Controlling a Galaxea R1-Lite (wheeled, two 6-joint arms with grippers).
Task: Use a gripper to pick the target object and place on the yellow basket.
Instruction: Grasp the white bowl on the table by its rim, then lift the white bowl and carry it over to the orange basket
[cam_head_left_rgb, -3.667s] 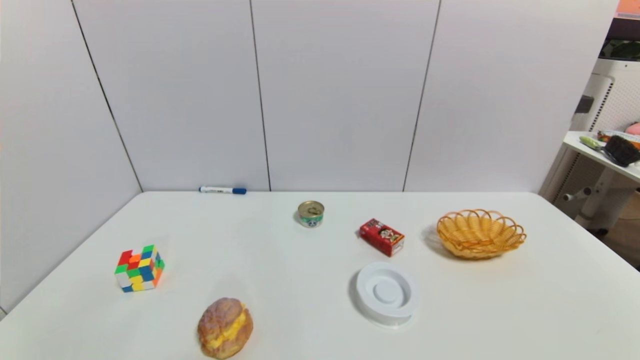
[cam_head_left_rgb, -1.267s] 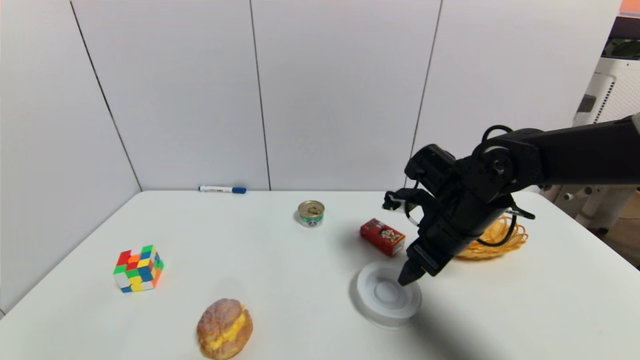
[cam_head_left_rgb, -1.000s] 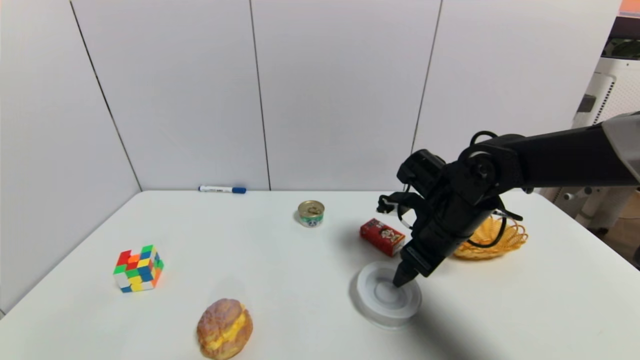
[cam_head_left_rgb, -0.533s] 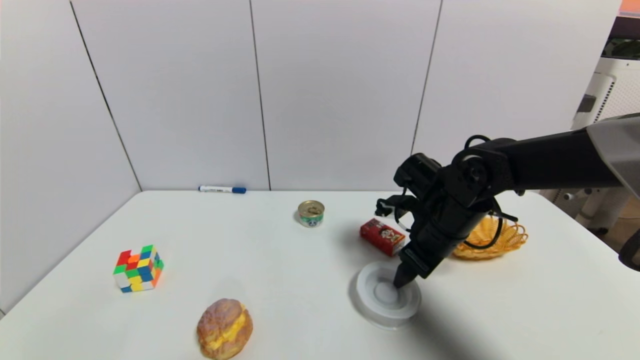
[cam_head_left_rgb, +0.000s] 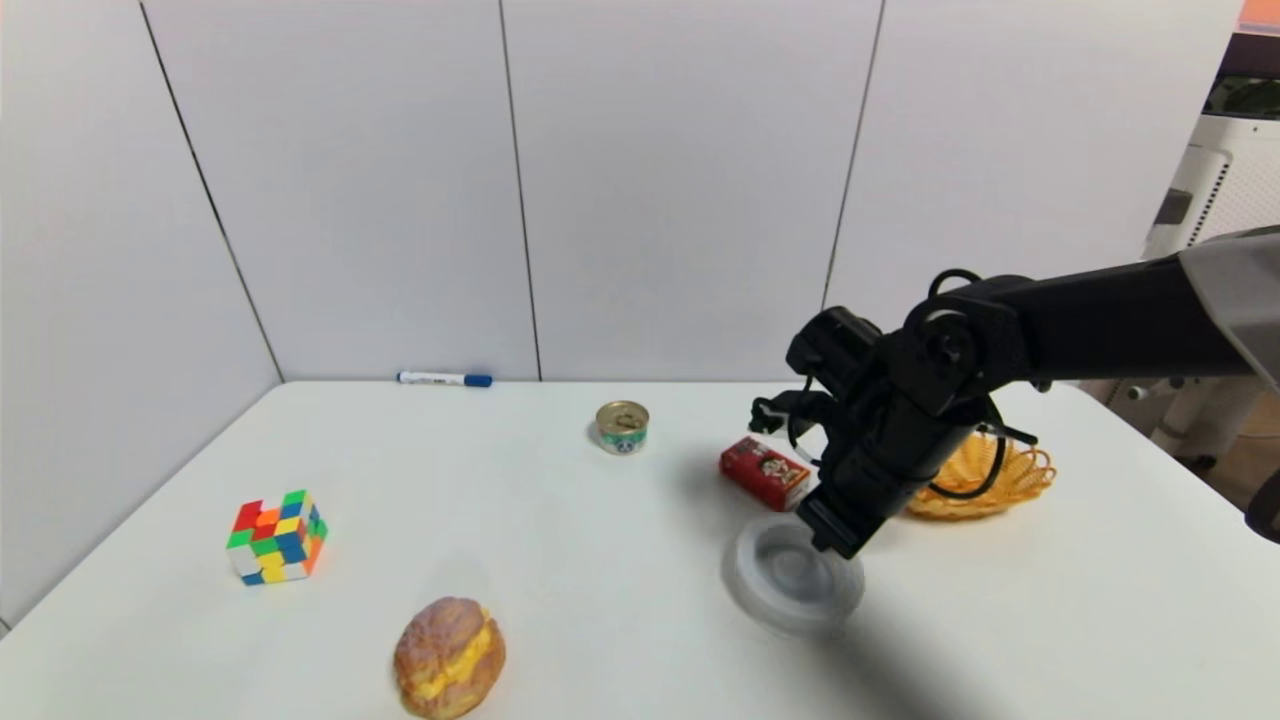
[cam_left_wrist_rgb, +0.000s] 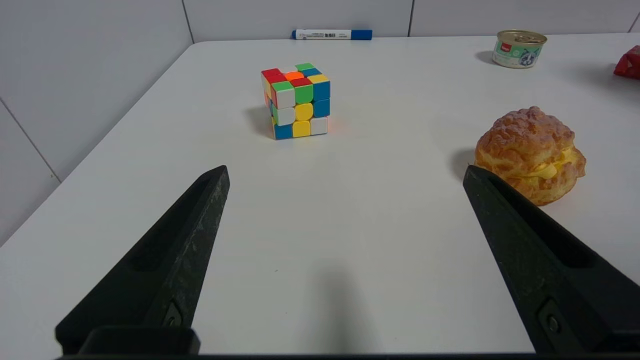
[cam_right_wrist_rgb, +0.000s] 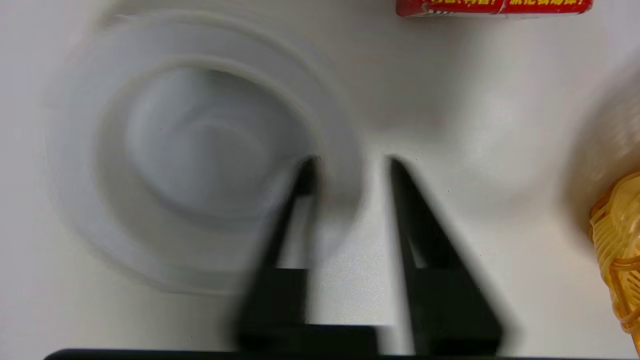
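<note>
The white ringed disc (cam_head_left_rgb: 790, 578) hangs blurred and slightly tilted just above the table, at the front right of centre. My right gripper (cam_head_left_rgb: 832, 538) is shut on its right rim; in the right wrist view one finger (cam_right_wrist_rgb: 305, 175) is inside the disc (cam_right_wrist_rgb: 200, 145) and the other outside, with the gripper (cam_right_wrist_rgb: 350, 167) across the rim. The yellow wicker basket (cam_head_left_rgb: 1015, 478) stands to the right behind the arm, partly hidden, and its edge (cam_right_wrist_rgb: 617, 240) shows in the right wrist view. My left gripper (cam_left_wrist_rgb: 345, 172) is open and empty over the near left table.
A red carton (cam_head_left_rgb: 765, 472) lies just behind the disc, between it and a small can (cam_head_left_rgb: 622, 427). A colour cube (cam_head_left_rgb: 278, 537) and a cream puff (cam_head_left_rgb: 450, 655) sit on the left and front. A marker (cam_head_left_rgb: 445, 380) lies by the back wall.
The right arm came in and lowered its fingers onto the disc's rim. In the last half second the disc came off the table and shifted slightly right with the gripper.
</note>
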